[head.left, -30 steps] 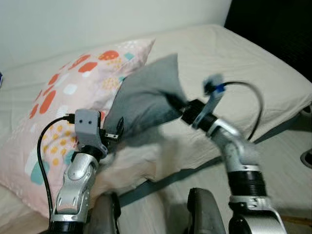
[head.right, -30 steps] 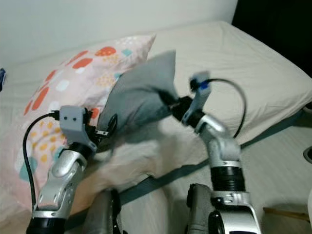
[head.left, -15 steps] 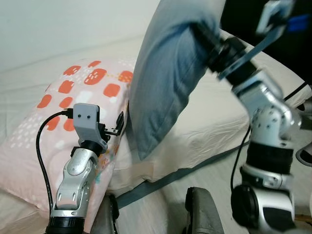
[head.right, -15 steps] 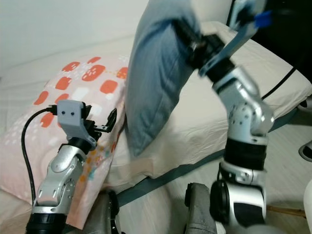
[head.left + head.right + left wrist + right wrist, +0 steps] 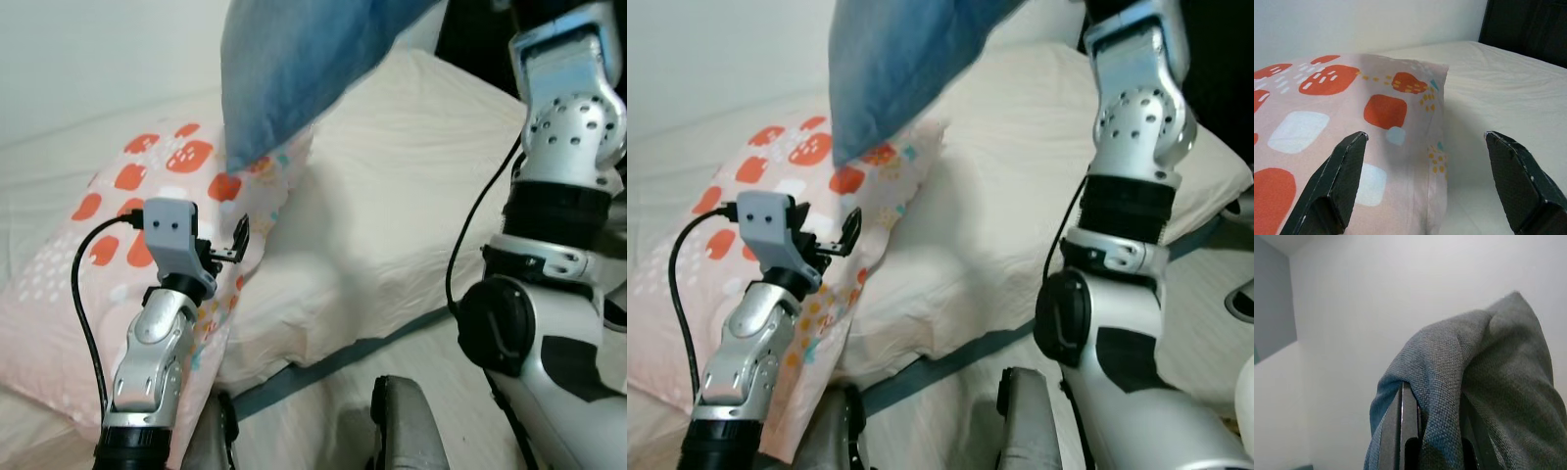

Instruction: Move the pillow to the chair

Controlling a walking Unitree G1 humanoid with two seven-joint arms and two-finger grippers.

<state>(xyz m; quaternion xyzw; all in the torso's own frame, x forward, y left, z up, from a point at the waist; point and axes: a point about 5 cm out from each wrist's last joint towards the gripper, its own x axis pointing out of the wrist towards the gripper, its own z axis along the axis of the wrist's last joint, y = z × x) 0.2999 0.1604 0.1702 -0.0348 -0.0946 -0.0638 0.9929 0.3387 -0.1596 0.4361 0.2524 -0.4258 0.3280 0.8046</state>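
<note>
At the lower left of the head view, the left gripper (image 5: pixel 238 247) hovers with its fingers (image 5: pixel 1342 176) spread wide and holding nothing, just over the pink pillow with red spots (image 5: pixel 118 215) on the bed (image 5: pixel 411 186). The right arm (image 5: pixel 563 127) has swung much higher than a moment ago. The right gripper (image 5: pixel 1422 440) pinches the gray pillow (image 5: pixel 284 69), now lifted to the top of the frame, well above the bed.
</note>
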